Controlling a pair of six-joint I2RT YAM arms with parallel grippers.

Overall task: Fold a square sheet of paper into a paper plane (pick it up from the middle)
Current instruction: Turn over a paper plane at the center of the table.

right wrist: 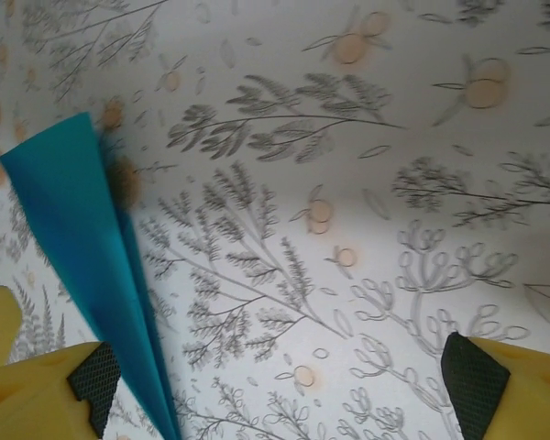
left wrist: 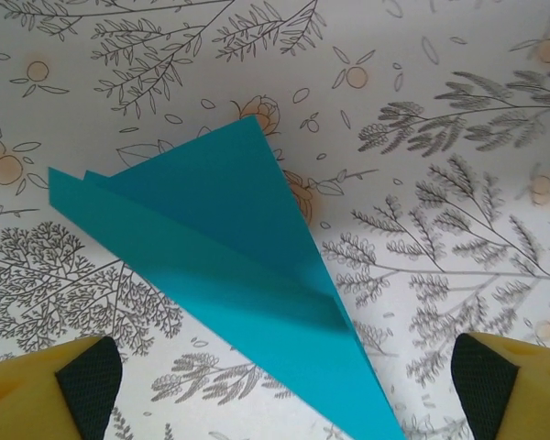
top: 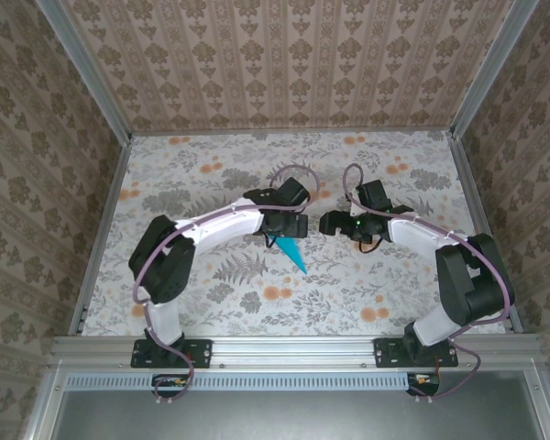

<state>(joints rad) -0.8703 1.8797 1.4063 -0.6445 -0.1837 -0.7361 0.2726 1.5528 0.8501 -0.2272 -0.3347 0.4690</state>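
Paper plane [left wrist: 229, 266] lies flat under the inward-bent left arm; left gripper [left wrist: 286, 380] and right gripper [right wrist: 284, 376] gape wide, apparently holding nothing.

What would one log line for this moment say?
item: teal-blue pointed paper plane | place: lying on floral table | left claw: open, above it | right claw: open, empty

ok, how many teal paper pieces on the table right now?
1: the paper plane, a folded dart on the table between left arm and right arm. More could hide under them.
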